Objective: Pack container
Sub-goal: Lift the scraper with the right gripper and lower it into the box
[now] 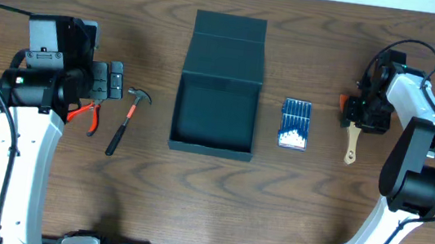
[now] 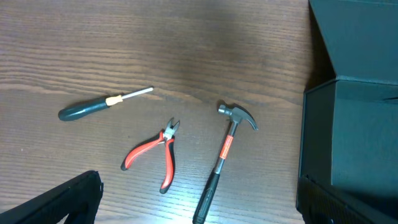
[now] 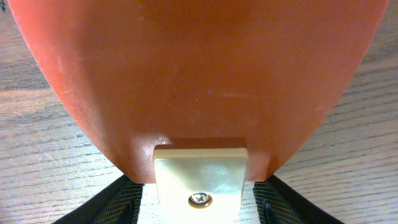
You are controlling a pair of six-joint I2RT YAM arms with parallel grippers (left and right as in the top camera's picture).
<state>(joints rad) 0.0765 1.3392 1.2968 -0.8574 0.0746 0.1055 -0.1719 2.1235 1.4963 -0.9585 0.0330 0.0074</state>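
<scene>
The container (image 1: 176, 109) is a dark teal-green box standing open at the table's middle, with its flap lid (image 1: 230, 29) folded back; its wall also shows in the left wrist view (image 2: 354, 137). My left gripper (image 1: 113, 81) (image 2: 198, 202) is open and empty, above and left of a hammer (image 1: 126, 120) (image 2: 221, 158) and red pliers (image 1: 87, 115) (image 2: 155, 149). A green-handled screwdriver (image 2: 99, 106) lies farther left. My right gripper (image 1: 360, 114) (image 3: 200, 202) is closed on the pale handle of an orange-bladed scraper (image 1: 352, 145) (image 3: 199, 74) at the right.
A small blue case of drill bits (image 1: 294, 124) lies between the container and the right gripper. The tools on the left lie loose on the wooden tabletop beside the container's left wall.
</scene>
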